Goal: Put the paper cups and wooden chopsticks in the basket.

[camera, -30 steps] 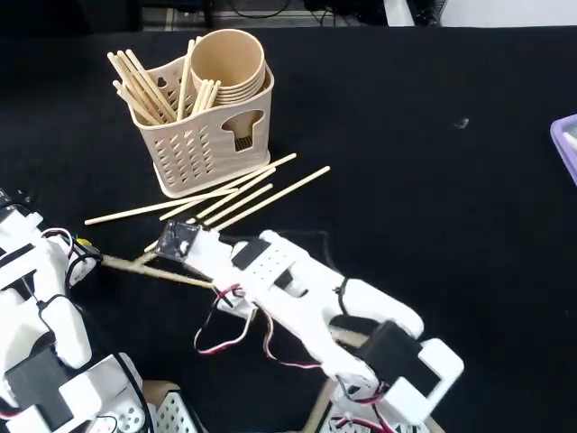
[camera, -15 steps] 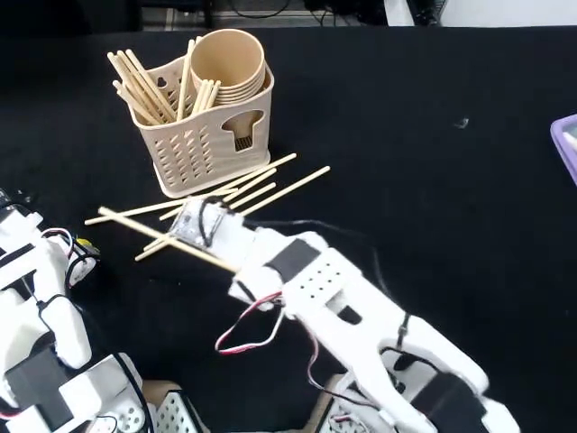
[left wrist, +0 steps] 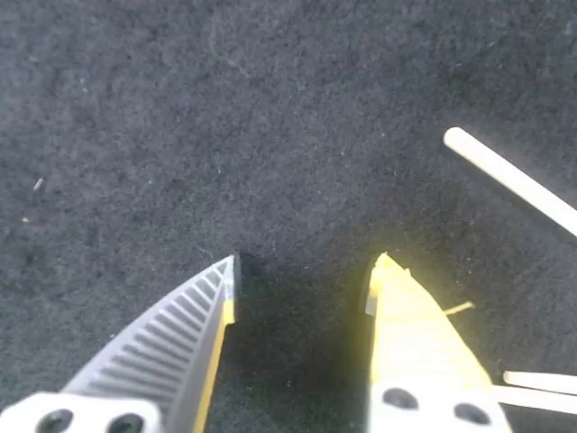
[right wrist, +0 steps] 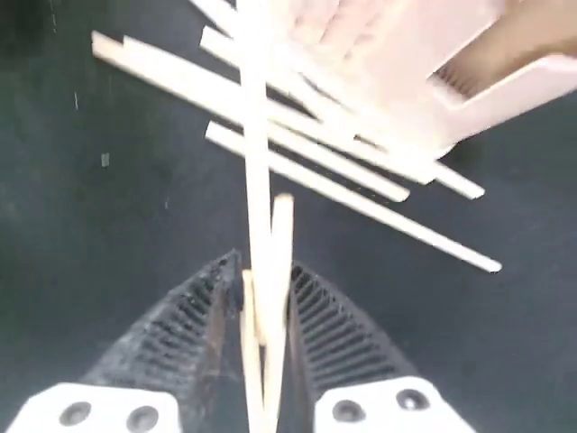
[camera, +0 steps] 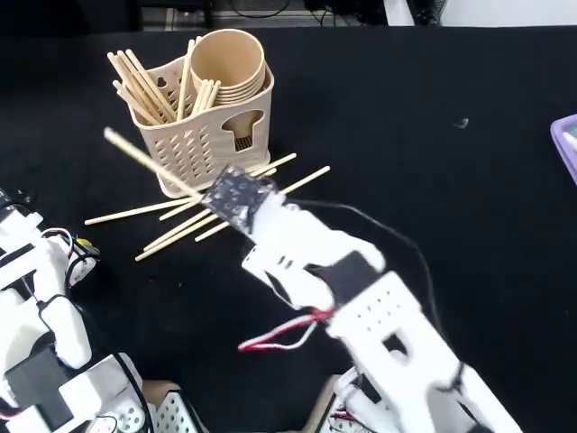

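Note:
A beige perforated basket (camera: 194, 144) stands at the back left, with a stack of paper cups (camera: 230, 59) and several wooden chopsticks (camera: 140, 86) inside it. More loose chopsticks (camera: 189, 221) lie on the black cloth in front of it. My right gripper (camera: 236, 194) hangs just in front of the basket, shut on three chopsticks (right wrist: 255, 180). The longest held chopstick (camera: 149, 162) slants up across the basket's front. In the right wrist view the gripper (right wrist: 261, 271) points at the basket (right wrist: 469, 72). My left gripper (left wrist: 306, 280) is open low over bare cloth, near a chopstick tip (left wrist: 505, 176).
The left arm's white body (camera: 36, 307) sits at the front left corner. A purple container's edge (camera: 566, 135) shows at the far right. The right arm's links (camera: 361, 298) stretch across the front middle.
My right gripper lifted the held chopsticks off the cloth at the front left. It carried them back toward the basket, their free end swinging upward. The left arm stayed still.

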